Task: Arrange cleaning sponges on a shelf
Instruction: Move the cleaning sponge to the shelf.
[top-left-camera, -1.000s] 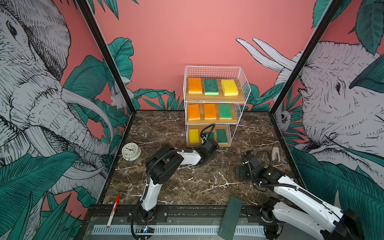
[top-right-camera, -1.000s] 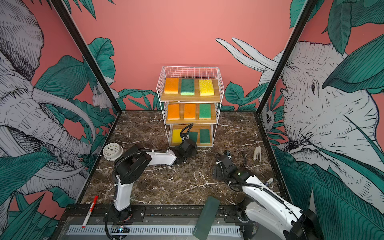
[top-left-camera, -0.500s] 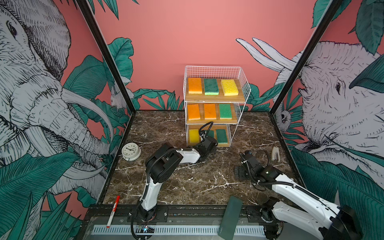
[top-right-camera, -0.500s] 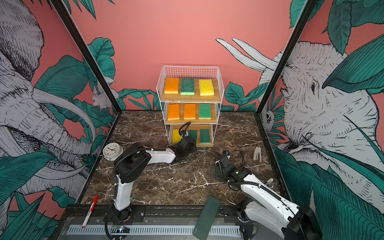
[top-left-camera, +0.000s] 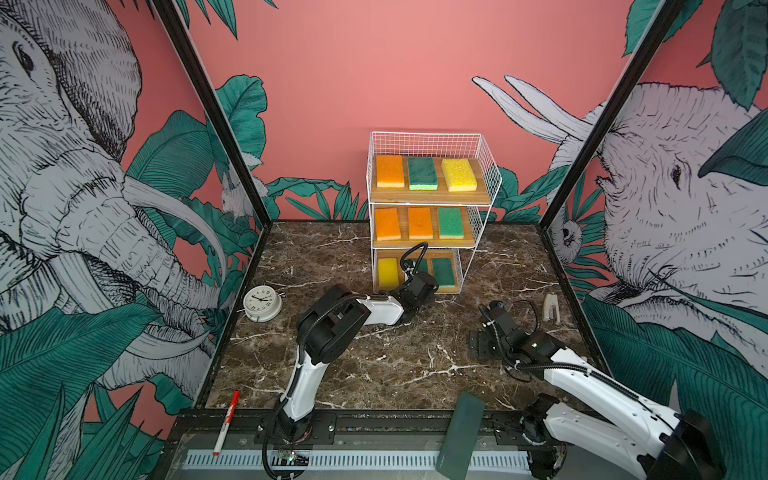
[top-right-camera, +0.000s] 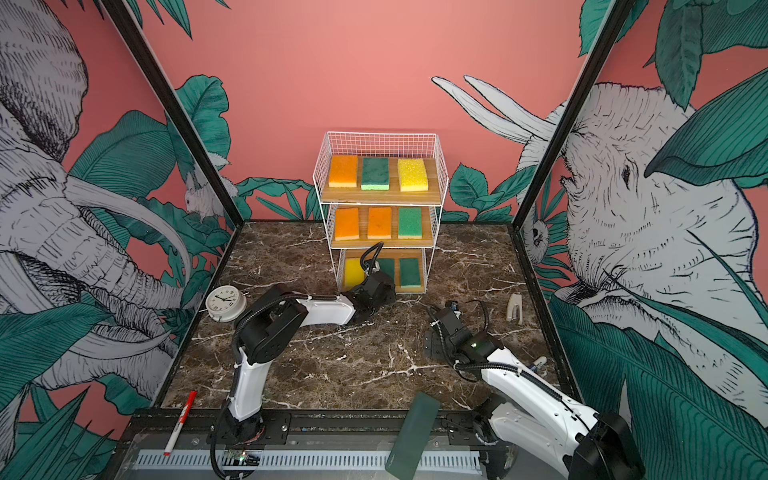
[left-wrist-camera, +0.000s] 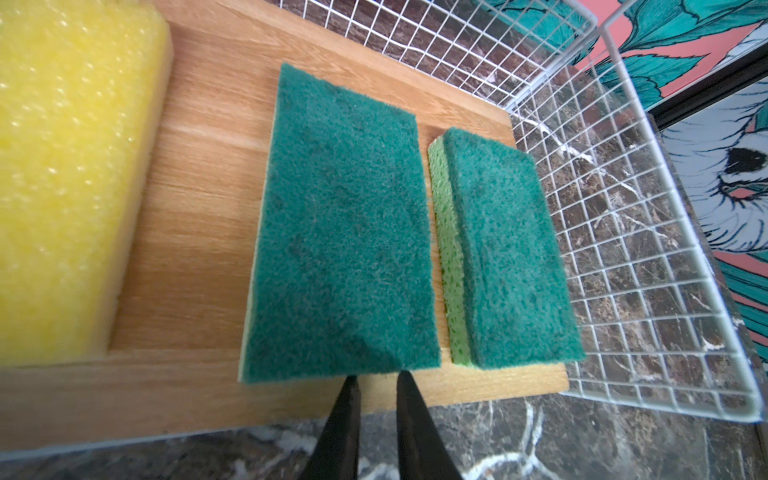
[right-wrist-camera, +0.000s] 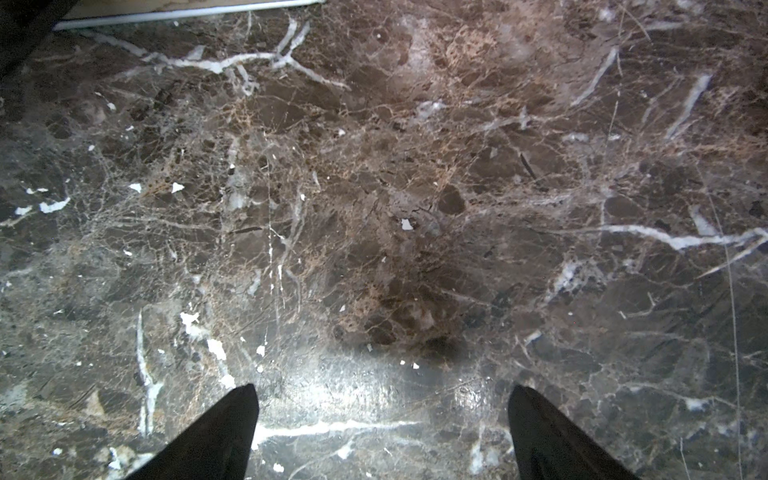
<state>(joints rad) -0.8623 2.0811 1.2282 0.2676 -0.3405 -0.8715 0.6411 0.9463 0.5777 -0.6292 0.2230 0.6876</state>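
My left arm (top-left-camera: 376, 311) reaches low to the foot of the shelf (top-left-camera: 428, 196). Its jaws stand narrow, with only a slim gap between them and nothing gripped in it. Their tips sit right at the near edge of the middle green sponge (left-wrist-camera: 345, 232). That sponge lies flat, scouring face up, on the bottom board (left-wrist-camera: 199, 208), directly ahead of the jaws. Whether the tips actually press on it I cannot tell.

Just to the right of the jaws' line lies the outer green sponge (left-wrist-camera: 507, 257). It is close beside the middle one, with a sliver of board showing between them at the far end. Off to the left of the jaws, apart from both, sits the yellow sponge (left-wrist-camera: 62, 166).

Above and beyond the jaws, the middle-board sponges (top-left-camera: 420, 222) are two orange and one green. The top-board sponges (top-left-camera: 422, 173) are orange, green and yellow. All of them lie flat in rows.

My right arm (top-left-camera: 590, 376) hangs over the bare bench (right-wrist-camera: 415, 187), well apart from the shelf. Its jaws are spread wide and hold nothing, with only marble between and ahead of them. A stapler (top-left-camera: 550, 306) lies beyond them, to their right.
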